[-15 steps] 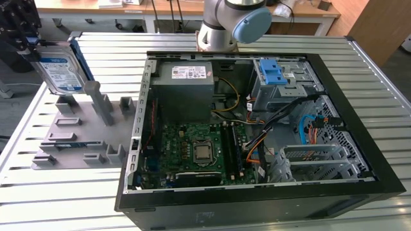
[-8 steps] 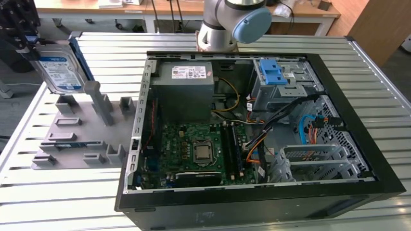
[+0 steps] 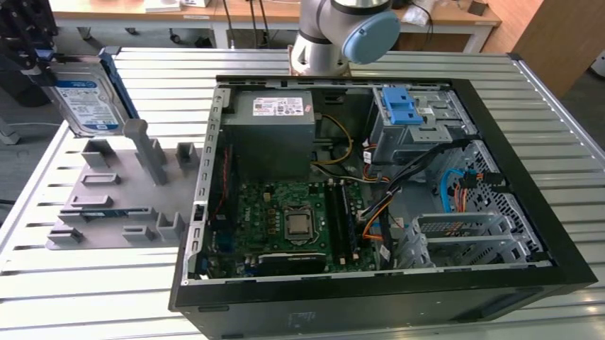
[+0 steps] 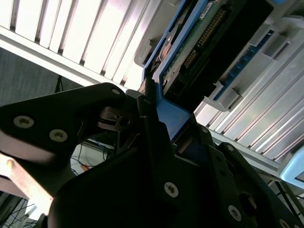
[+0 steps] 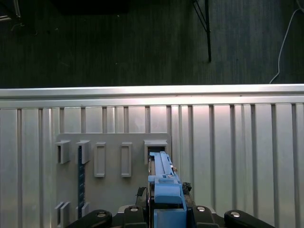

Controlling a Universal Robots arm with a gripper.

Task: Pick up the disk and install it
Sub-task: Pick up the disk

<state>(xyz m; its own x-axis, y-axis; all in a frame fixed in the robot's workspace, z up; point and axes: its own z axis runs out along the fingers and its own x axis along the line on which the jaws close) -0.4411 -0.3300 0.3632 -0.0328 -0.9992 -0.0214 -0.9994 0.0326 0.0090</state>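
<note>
The disk [image 3: 87,103] is a silver drive with a blue-and-white label in a blue bracket. It stands on edge at the exterior view's far left, over the back of the grey holder [image 3: 113,191]. My gripper [image 3: 47,62] is shut on its upper end. In the first wrist view the disk [image 5: 161,173] shows edge-on, running from the gripper [image 5: 167,216] down to a slot in the holder [image 5: 155,146]. I cannot tell whether it still sits in that slot. In the second wrist view the fingers [image 4: 152,142] clamp the blue bracket [image 4: 171,118] below the disk's green board [image 4: 190,54].
An open black computer case [image 3: 529,205] lies on the slatted metal table [image 3: 557,92]. It holds a grey power-supply box [image 3: 274,117], a motherboard [image 3: 293,219], a drive cage with a light-blue latch [image 3: 402,106], and loose cables [image 3: 454,184]. The arm's base [image 3: 341,35] stands behind the case.
</note>
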